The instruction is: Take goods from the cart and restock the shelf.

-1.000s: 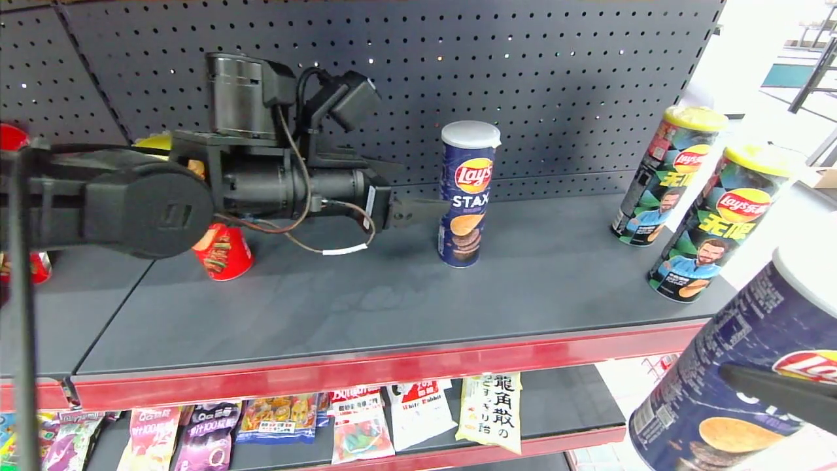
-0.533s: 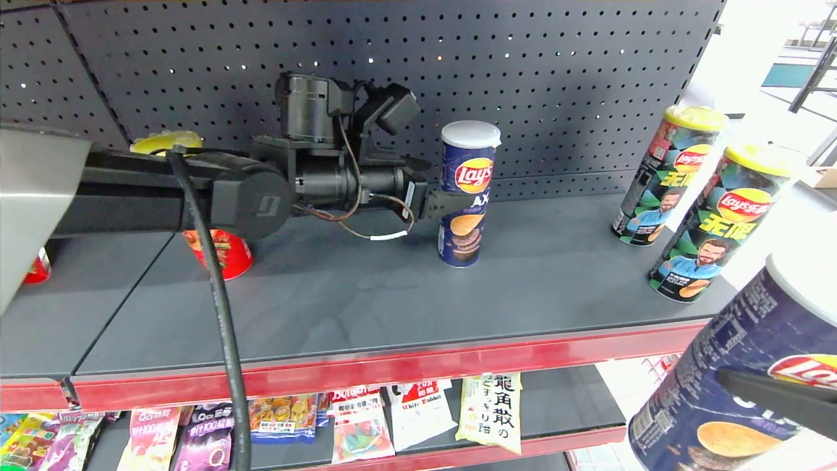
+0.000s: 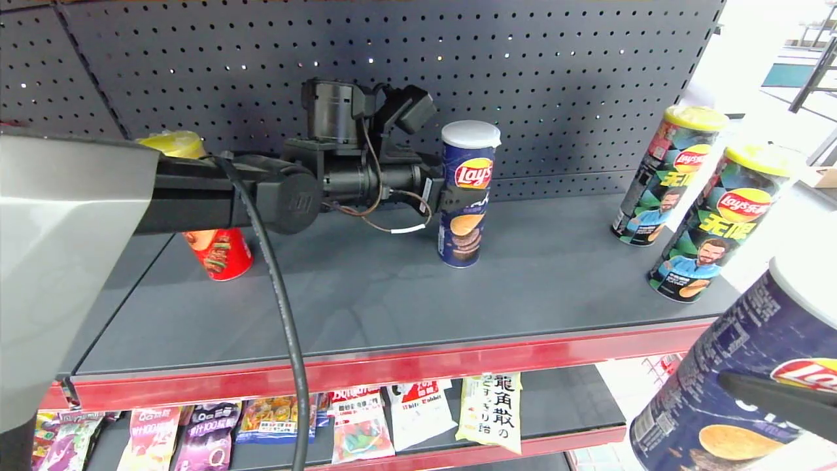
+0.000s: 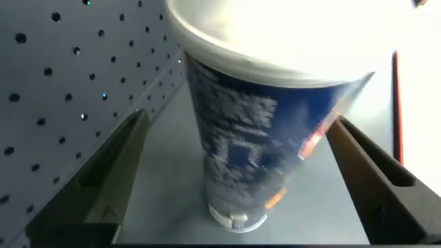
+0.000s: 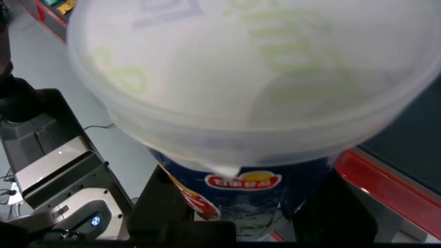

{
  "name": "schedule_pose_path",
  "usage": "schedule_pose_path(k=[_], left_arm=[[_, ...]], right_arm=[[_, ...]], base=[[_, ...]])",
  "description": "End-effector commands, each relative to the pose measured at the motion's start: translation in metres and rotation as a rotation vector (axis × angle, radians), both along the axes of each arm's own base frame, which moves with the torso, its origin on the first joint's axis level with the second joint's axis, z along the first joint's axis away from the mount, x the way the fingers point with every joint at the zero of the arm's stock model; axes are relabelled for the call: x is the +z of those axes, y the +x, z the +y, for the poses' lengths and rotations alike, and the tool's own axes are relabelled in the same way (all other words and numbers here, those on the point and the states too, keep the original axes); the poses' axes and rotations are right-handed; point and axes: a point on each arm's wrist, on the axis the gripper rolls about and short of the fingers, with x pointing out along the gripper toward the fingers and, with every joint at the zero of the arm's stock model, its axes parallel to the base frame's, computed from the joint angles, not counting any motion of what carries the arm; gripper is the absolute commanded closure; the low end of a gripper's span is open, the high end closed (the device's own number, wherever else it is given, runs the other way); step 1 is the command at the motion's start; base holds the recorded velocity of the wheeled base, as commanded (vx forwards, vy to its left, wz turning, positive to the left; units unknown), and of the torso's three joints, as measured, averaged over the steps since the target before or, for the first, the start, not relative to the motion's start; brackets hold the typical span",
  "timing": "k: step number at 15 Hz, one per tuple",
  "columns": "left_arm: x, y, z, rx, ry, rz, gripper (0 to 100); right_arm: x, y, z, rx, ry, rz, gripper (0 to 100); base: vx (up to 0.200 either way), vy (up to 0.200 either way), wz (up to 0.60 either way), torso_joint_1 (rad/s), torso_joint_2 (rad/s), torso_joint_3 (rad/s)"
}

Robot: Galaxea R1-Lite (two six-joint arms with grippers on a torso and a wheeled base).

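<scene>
Tall blue cardboard crisp tube with white plastic lid point(image 3: 468, 163): upright mid-way along the grey metal shelf point(image 3: 366, 294), long axis vertical. Left gripper point(image 3: 461, 197) nearer, level with its middle, jaws spread either side, seemingly not touching. Right gripper point(image 3: 775, 396), off the shelf's front corner, pinches a second blue tube point(image 3: 726, 366)

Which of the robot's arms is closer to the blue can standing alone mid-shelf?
Left. The left gripper has its open jaws either side of the can. The right gripper is far off, in front of the shelf, holding a second can.
</scene>
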Motion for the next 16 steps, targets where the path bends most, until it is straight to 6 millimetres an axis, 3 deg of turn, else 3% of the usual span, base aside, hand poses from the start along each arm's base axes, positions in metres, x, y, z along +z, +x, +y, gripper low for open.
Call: schedule_pose_path(k=[1, 5, 6, 13, 16], left_arm=[[-0.005, 0.003, -0.006, -0.008, 0.002, 0.005, 0], [-0.01, 0.009, -0.011, -0.003, -0.001, -0.001, 0], [-0.009, 0.01, -0.011, -0.003, -0.002, 0.001, 100], [-0.002, 0.001, -0.015, -0.024, -0.021, 0.008, 100], [0.01, -0.024, -0.005, -0.048, -0.013, 0.027, 100]], right_arm=[[0.0, -0.001, 0.0, 0.001, 0.0, -0.003, 100], [0.0, -0.001, 0.0, 0.001, 0.001, -0.001, 100], [0.0, -0.001, 0.0, 0.001, 0.001, -0.001, 100], [0.0, -0.001, 0.0, 0.001, 0.001, -0.001, 100], [0.002, 0.001, 0.001, 0.002, 0.002, -0.003, 100]], base=[[0.0, 0.0, 0.0, 0.0, 0.0, 0.0], [0.0, 0.0, 0.0, 0.0, 0.0, 0.0], [0.0, 0.0, 0.0, 0.0, 0.0, 0.0], [0.0, 0.0, 0.0, 0.0, 0.0, 0.0], [0.0, 0.0, 0.0, 0.0, 0.0, 0.0]])
